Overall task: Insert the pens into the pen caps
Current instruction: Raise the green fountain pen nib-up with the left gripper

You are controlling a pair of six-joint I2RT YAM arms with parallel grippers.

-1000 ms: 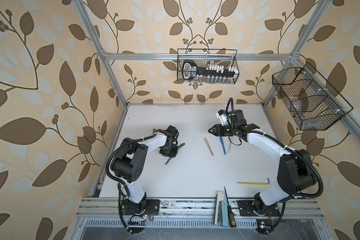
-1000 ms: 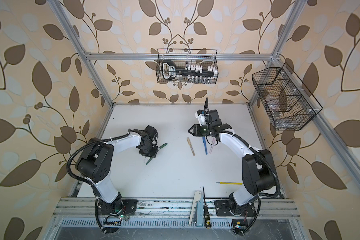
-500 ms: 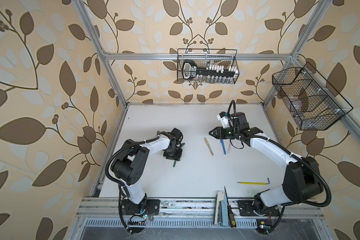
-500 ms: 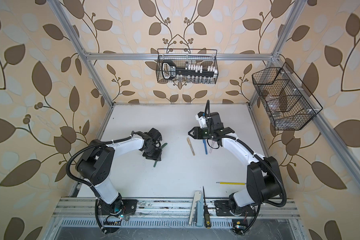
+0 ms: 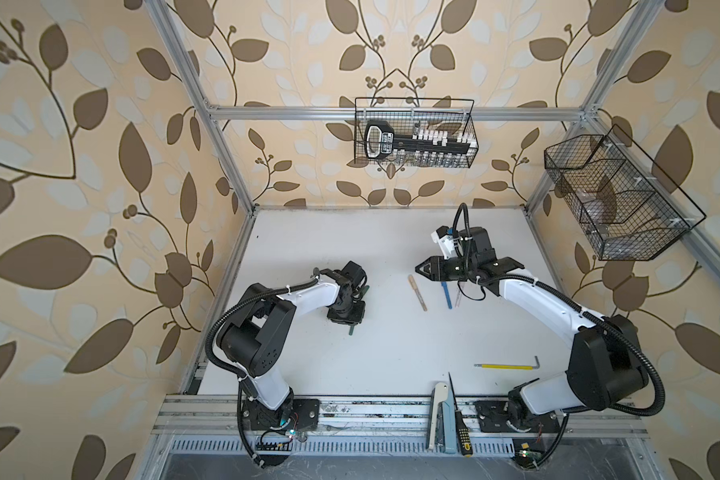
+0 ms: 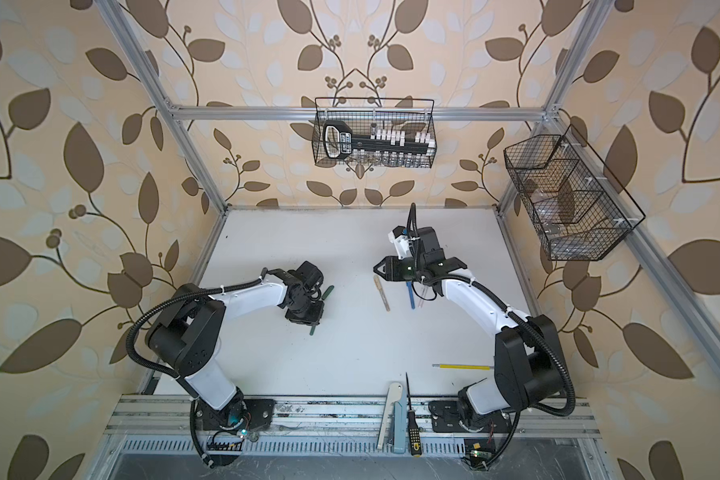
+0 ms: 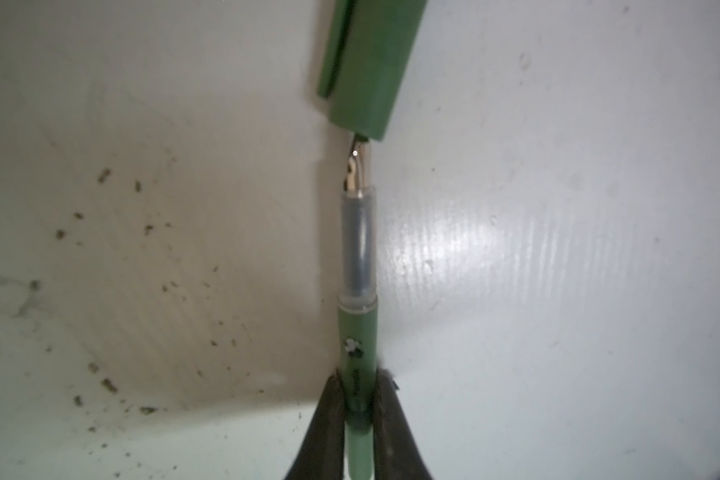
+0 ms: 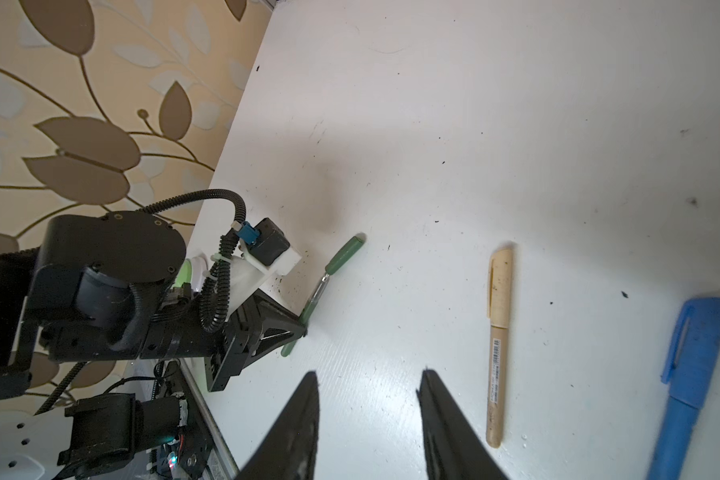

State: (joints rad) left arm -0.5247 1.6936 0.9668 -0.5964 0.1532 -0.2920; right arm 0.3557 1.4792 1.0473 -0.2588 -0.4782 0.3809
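Having loosened and re-closed a moment earlier, the left gripper (image 7: 358,392) was clenched on the dark green plastic pen (image 7: 357,332), its metal tip ahead of the jaws at the mouth of the short green clip cap (image 7: 368,66), so insertion looked imminent. The right gripper (image 8: 368,386) hung released and empty. Well beyond both jaws, the black wire wall basket (image 5: 412,100) held a black-and-white tool rack (image 5: 425,143).
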